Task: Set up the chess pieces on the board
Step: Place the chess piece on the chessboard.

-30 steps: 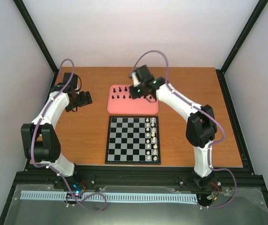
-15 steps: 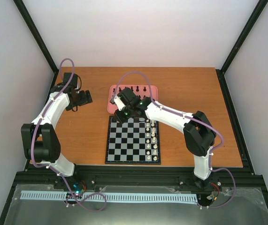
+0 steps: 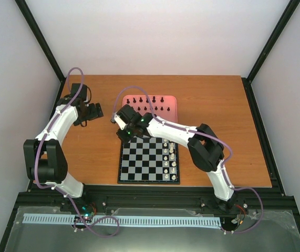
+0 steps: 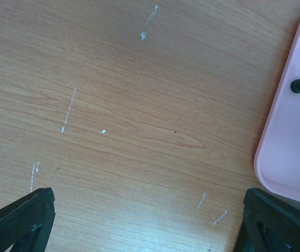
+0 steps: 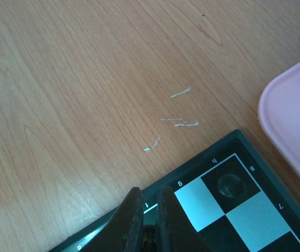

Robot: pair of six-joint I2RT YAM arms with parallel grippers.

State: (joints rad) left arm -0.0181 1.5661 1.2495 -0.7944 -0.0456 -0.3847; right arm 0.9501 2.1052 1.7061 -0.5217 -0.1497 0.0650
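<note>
Right arm: elbow bent above right side of board (image 3: pixel 144 157), forearm stretched left along its far edge. Right gripper (image 5: pixel 148 202) points down at dark rim by board's far-left corner, fingers pressed together; I cannot tell whether anything is pinched between them.

Left arm: folded at left side of bench (image 3: pixel 218 105). Left gripper (image 4: pixel 148 199) hangs over bare wood just left of pink tray (image 3: pixel 169 114), spread wide, holding nothing.

Black chess pieces (image 3: pixel 153 99) stand in tray, beyond board. White pieces (image 3: pixel 169 155) line board's right side.
</note>
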